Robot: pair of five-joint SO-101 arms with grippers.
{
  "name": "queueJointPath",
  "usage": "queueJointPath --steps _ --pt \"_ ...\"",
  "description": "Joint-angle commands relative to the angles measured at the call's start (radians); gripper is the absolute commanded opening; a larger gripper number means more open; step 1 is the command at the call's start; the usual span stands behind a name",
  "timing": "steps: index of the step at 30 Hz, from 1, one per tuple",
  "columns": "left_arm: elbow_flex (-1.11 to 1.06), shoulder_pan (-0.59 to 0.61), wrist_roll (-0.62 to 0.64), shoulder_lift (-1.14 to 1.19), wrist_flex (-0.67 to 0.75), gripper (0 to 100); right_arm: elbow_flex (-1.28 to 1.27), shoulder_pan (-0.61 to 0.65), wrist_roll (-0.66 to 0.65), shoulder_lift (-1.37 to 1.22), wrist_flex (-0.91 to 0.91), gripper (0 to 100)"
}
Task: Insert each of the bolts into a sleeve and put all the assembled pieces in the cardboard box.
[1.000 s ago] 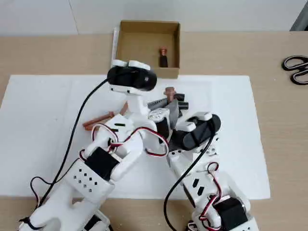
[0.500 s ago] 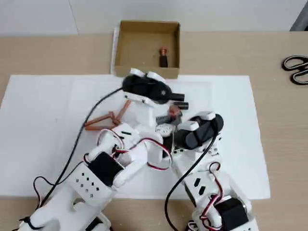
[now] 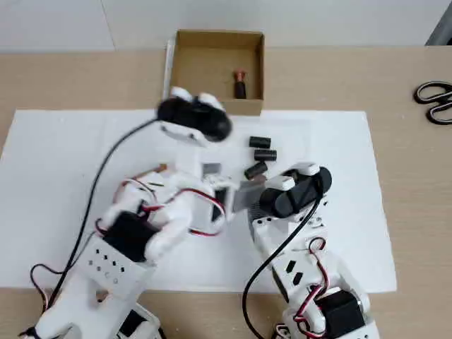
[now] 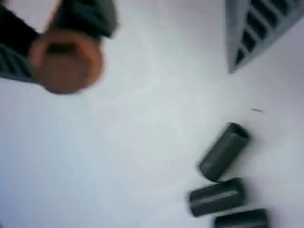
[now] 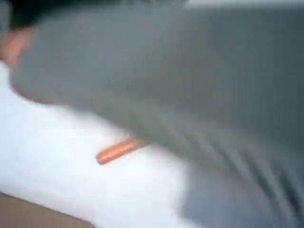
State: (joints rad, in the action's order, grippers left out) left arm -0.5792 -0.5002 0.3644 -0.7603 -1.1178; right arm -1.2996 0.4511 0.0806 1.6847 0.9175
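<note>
Left gripper (image 4: 54,45) is open near a copper-coloured bolt (image 4: 65,61), whose round head faces the wrist camera. A dark shape sits right behind the head, too blurred to tell whether it is a sleeve or part of the gripper. On the white sheet (image 4: 142,142) beyond, three black sleeves (image 4: 217,195) lie close together, well apart from the bolt. A grey ribbed part (image 4: 256,33) juts into this view, also clear of the bolt.

Right gripper (image 5: 204,95) is a grey blur across its own wrist view, and whether it is open or closed cannot be told. Past it a loose bolt (image 5: 122,148) lies flat on the white sheet, near the edge where the wooden table (image 5: 28,213) begins.

From the high view, the cardboard box (image 3: 205,70) stands on the table just past the far edge of the sheet. It holds one assembled piece (image 3: 240,83) near its right wall. The three sleeves lie on the sheet between the box and the right arm, and the nearest of them is just beside that arm's grey gripper. The left arm's black wrist camera (image 3: 194,119) hangs just in front of the box. A pair of scissors (image 3: 434,93) rests at the table's right edge.
</note>
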Motion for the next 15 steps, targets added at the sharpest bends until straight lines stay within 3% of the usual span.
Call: queueJointPath --steps 1,7,9,12,15 --pt "0.147 0.12 -0.006 -0.021 -0.086 36 0.014 -0.008 0.006 0.016 -0.022 0.3" --pt "0.28 0.425 -0.018 -0.107 -0.216 36 0.046 -0.012 -0.058 -0.042 -0.015 0.2" --pt "0.268 0.522 -0.089 -0.121 -0.258 36 0.123 -0.047 -0.086 -0.128 -0.015 0.2" --pt "0.205 0.595 -0.222 -0.121 -0.293 36 0.316 -0.12 -0.117 -0.328 -0.018 0.2" --pt "0.096 0.632 -0.241 -0.124 -0.284 36 0.559 -0.154 -0.135 -0.581 -0.024 0.2"
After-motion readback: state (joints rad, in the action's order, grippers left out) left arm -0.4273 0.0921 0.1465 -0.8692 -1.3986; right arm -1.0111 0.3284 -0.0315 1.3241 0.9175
